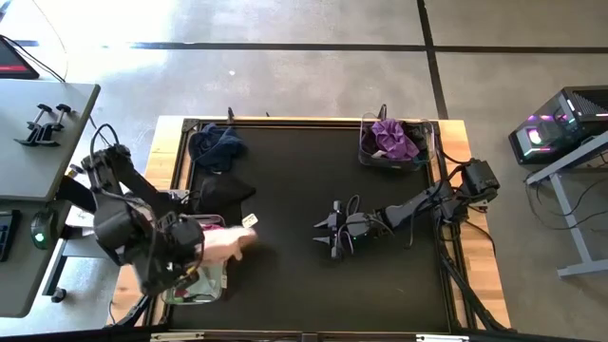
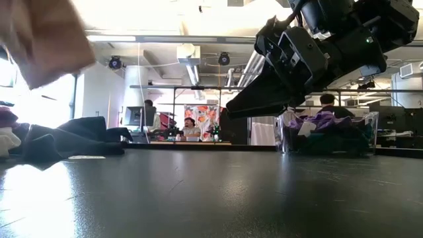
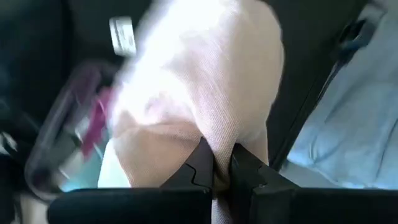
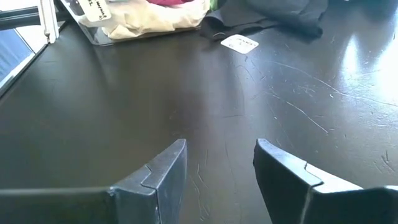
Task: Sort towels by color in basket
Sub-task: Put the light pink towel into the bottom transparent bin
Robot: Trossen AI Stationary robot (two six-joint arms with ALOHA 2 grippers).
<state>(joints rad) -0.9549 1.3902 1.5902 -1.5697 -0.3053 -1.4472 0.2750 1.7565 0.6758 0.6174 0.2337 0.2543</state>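
Observation:
My left gripper [image 3: 221, 160] is shut on a pale pink towel [image 1: 228, 245], held up at the table's left side next to a clear basket [image 1: 195, 283]. That basket holds magenta [image 3: 96, 118] and pale cloths. A black towel [image 1: 224, 193] and a navy towel [image 1: 217, 144] lie flat on the mat at the far left. Purple towels [image 1: 394, 141] fill a second clear basket [image 1: 429, 152] at the far right corner. My right gripper [image 4: 221, 162] is open over the middle of the mat [image 1: 332, 233] and touches nothing. My left gripper pinches the pink towel between its two fingers at a bunched fold [image 3: 219, 177]. The cloth spreads out beyond the fingertips, slack and lifted clear of the table. In the low view it shows high up as a pink blur [image 2: 39, 39].
A small white paper tag [image 4: 239, 43] lies on the mat near the black towel [image 4: 273, 15]. Bare black mat [image 1: 304, 285] lies between the arms and toward the near edge. Wooden table edges [image 1: 480, 275] frame the mat. People sit in the room behind [image 2: 190, 127].

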